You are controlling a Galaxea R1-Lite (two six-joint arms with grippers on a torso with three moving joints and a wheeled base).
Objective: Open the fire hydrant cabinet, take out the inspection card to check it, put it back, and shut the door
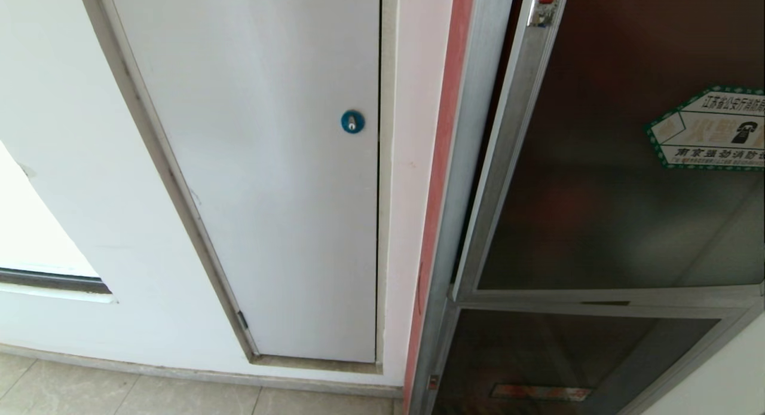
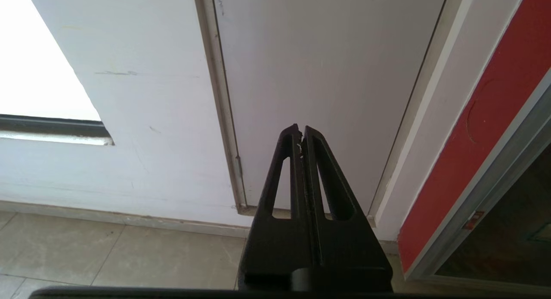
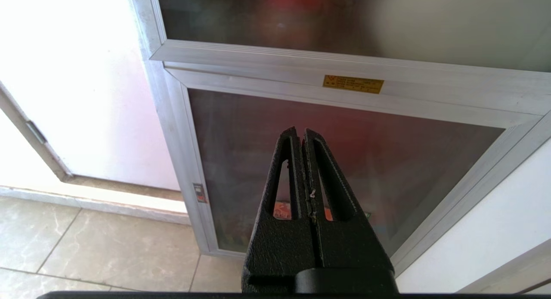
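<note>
Two doors fill the head view: a plain white panel door with a blue lock, and to its right the fire hydrant cabinet, silver-framed with red edging. Its upper glass door carries a green-bordered sticker; a smaller lower glass panel sits beneath. Behind the dark glass only blurred red shapes show, and the inspection card cannot be made out. Left gripper faces the white door's lower part, fingers pressed together. Right gripper faces the lower panel, fingers together, holding nothing
</note>
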